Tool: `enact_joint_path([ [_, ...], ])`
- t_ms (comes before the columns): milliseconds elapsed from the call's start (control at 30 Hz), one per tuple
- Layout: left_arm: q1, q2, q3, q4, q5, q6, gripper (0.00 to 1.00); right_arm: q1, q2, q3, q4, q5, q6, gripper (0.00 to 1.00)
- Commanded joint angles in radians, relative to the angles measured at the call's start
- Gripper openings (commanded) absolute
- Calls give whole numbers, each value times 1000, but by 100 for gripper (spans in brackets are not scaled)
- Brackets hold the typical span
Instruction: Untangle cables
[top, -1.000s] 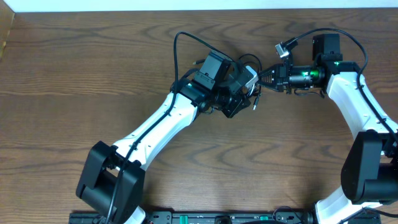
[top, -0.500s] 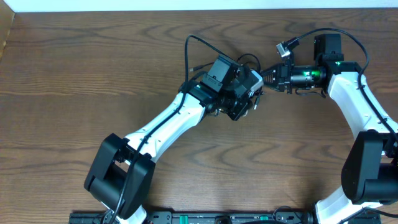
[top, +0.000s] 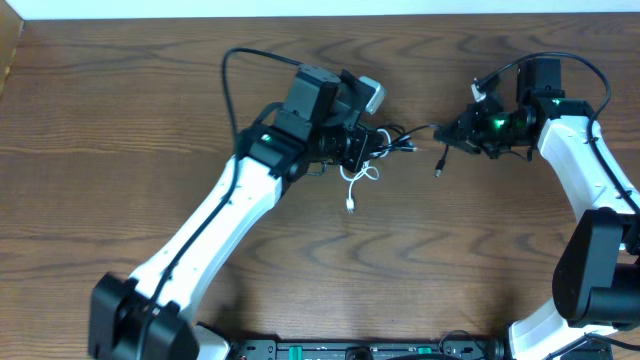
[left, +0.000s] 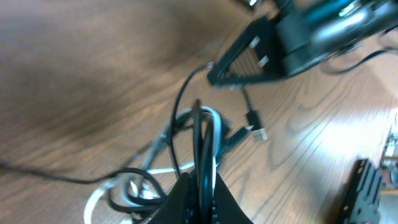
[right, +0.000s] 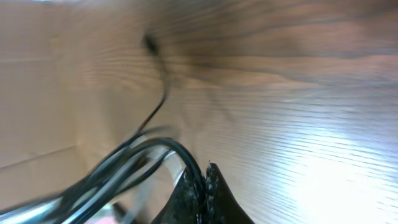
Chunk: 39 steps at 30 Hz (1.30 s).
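Note:
The cables stretch as a loose tangle of black cords between my two grippers. A white cable loops down from it above the table. My left gripper is shut on a loop of black and white cable, with more coils hanging below it. My right gripper is shut on a black cable; it also shows in the left wrist view. A black plug end hangs below the right gripper, and a plug shows in the left wrist view.
The wooden table spreads to all sides. The thick black wire of the left arm arcs over the table behind the left wrist. The table's far edge runs along the top.
My left gripper has pulled left and away from the right gripper, drawing the tangle out between them. The white cable now dangles in the air. The right gripper shifted slightly right.

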<state>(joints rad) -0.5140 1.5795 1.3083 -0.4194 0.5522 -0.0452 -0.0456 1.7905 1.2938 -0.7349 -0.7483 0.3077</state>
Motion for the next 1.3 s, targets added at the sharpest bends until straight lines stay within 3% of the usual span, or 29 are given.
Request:
enact_joint_path([
  [0, 3, -87, 5, 7, 13, -43, 7, -6, 3, 2, -24, 230, 18, 1],
  [133, 3, -150, 5, 17, 13, -43, 7, -6, 3, 2, -23, 190, 3, 5],
  [200, 3, -167, 5, 17, 13, -43, 7, -6, 3, 2, -11, 77, -81, 21],
  [233, 3, -174, 5, 17, 13, -47, 7, -6, 3, 3, -10, 27, -118, 36],
  [300, 3, -177, 5, 17, 13, -56, 7, -7, 1, 6, -14, -57, -187, 55],
  [433, 17, -176, 5, 17, 12, -108, 8, -7, -18, 26, -40, -230, -279, 64],
  [700, 65, -176, 5, 22, 13, -241, 7, -5, -165, 49, -43, -280, -248, 49],
  [900, 71, -176, 5, 36, 13, -331, 8, 35, -185, 49, 0, -279, -135, 33],
  [1267, 71, -176, 5, 37, 14, -395, 7, 189, -180, 49, 141, -245, 36, 25],
])
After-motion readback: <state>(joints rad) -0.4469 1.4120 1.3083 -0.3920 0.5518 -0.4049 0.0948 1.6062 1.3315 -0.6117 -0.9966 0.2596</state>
